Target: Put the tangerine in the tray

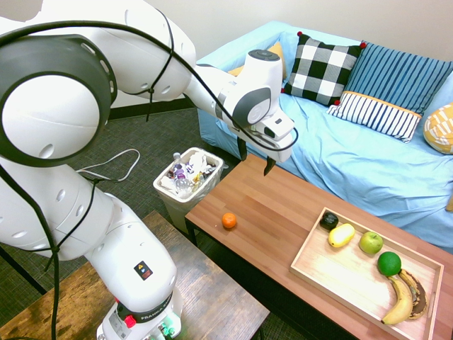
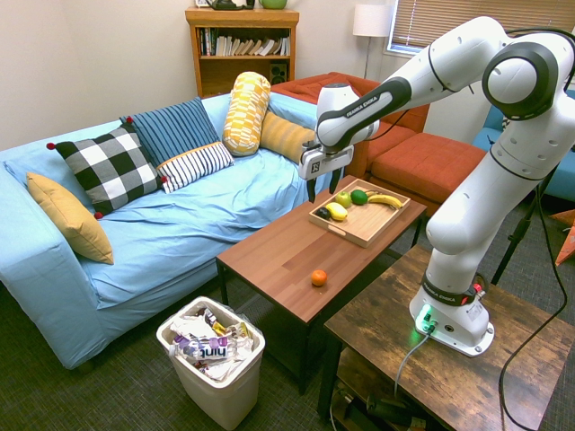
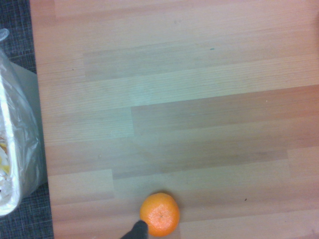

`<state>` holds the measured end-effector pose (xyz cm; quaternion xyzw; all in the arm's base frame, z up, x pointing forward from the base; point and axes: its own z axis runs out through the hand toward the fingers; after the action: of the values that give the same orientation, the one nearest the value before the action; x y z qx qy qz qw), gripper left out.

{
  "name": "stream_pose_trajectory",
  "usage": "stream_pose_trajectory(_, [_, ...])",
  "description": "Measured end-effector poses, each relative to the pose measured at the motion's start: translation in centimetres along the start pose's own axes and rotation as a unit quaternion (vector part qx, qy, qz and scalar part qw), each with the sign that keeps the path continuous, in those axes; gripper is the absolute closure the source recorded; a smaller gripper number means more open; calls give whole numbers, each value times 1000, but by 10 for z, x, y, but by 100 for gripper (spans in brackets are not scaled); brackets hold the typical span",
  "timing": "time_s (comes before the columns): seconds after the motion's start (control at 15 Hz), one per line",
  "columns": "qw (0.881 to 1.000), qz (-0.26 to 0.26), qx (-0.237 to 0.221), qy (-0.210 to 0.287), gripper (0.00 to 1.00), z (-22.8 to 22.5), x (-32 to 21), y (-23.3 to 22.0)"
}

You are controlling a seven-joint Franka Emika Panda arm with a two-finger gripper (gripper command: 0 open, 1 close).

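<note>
The tangerine [image 1: 228, 221] [image 2: 319, 277] [image 3: 159, 214], small and bright orange, rests alone on the wooden coffee table [image 1: 283, 205] close to the end by the wastebasket. The light-wood tray [image 1: 345, 278] [image 2: 364, 225] lies at the table's other end. My gripper [image 1: 255, 159] [image 2: 322, 189] hangs open and empty well above the table, over its wastebasket end, roughly above the tangerine. Nothing is between its fingers.
In the tray lie a yellow lemon [image 1: 341, 235], a green apple [image 1: 370, 243], a green lime [image 1: 388, 263], a banana [image 1: 400, 301] and a dark round item [image 1: 328, 220]. A full white wastebasket [image 1: 187, 180] [image 2: 211, 350] stands beside the table end. A blue sofa [image 2: 180, 215] runs along the far side.
</note>
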<state>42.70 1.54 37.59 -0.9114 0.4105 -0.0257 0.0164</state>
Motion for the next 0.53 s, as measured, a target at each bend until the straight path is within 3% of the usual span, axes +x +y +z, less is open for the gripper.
stream_pose_trajectory(0.27, [1000,-12,-9,-6,0,13,-2,-4])
stream_pose_trajectory(0.53, [999,-18,-18,-22,0,83,-14,-21])
